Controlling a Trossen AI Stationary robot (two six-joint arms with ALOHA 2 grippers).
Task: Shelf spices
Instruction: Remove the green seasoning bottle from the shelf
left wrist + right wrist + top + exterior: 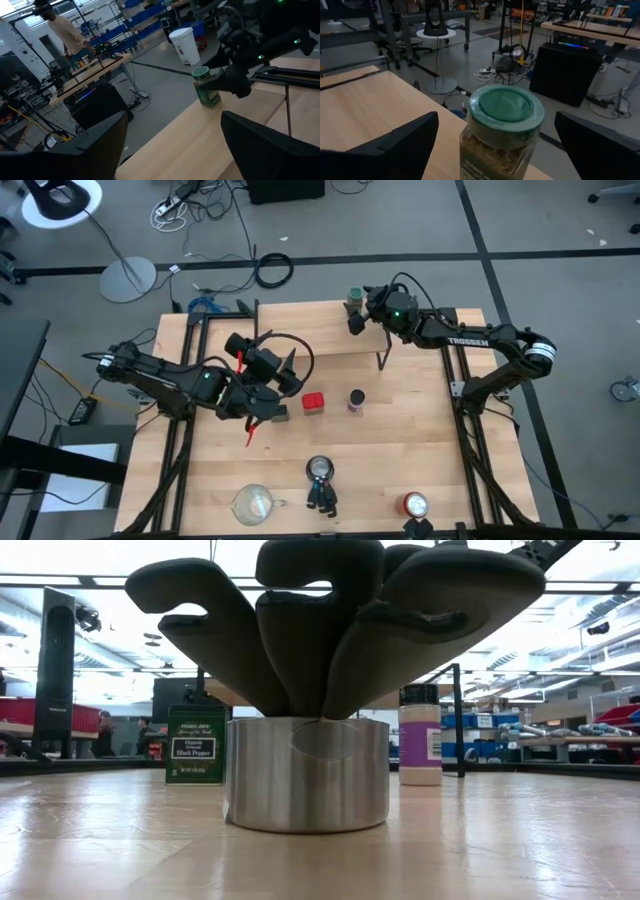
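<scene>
Reading the table from nine o'clock across, we find the left gripper (268, 412) at mid-table, just beside the dark olive tin (279, 414); its wrist view shows the fingers (90, 145) spread wide with nothing between them. We judge that tin light, stiff and smooth-sided, best pinched across two flat faces. Next comes the red tin (314, 402), then the purple-labelled jar (356, 400), both standing free on the tabletop (400, 450); the jar looks rigid, probably slippery, and we would take it around the body below the lid.

Up at twelve o'clock runs the shelf (330, 330), and near its one o'clock end the green-lidded jar (501, 137) stands upright on the board. The right gripper (353, 312) sits around it, fingers (395, 142) well apart on either side and touching nothing we can see. We judge this jar light but possibly breakable, and top-heavy enough to tip if nudged.
</scene>
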